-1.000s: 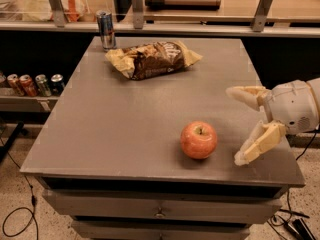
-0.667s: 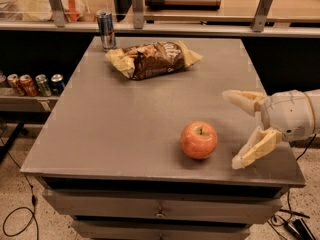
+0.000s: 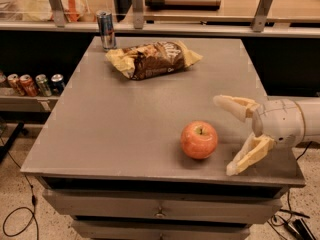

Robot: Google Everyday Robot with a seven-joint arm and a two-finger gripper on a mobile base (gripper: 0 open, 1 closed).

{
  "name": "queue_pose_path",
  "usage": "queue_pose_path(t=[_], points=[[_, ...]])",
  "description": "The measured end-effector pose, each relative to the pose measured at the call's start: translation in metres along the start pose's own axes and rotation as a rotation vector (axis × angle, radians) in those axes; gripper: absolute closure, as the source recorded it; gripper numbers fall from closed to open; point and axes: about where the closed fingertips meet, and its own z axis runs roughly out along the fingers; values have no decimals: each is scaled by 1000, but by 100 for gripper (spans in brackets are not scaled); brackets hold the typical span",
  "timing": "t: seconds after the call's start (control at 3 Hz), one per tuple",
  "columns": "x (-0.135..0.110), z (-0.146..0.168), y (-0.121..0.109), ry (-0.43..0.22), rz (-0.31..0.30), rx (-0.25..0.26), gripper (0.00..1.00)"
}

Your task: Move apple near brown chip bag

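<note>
gripper (image 3: 224, 136), jaws wide, at 3 o'clock of apple (image 3: 199, 140) (near front edge of table (image 3: 125, 134)); centre it around the fruit before closing, then carry toward bag (image 3: 152, 59) at 11 o'clock.

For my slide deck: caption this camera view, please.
Open gripper beside the apple on the table; brown chip bag lies farther back.

Beside the glossy apple (image 3: 199, 139), the gripper (image 3: 224, 136) shows matt plastic fingers (image 3: 235, 106); the brown chip bag (image 3: 152, 59), crinkled foil.
</note>
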Motion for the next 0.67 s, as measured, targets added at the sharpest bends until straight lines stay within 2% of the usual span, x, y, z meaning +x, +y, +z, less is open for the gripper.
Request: queue_pose_path(t=[0.33,0.67], points=[[6,14,6,-33,15,-34,0],[11,21,10,-53,24,-43,0]])
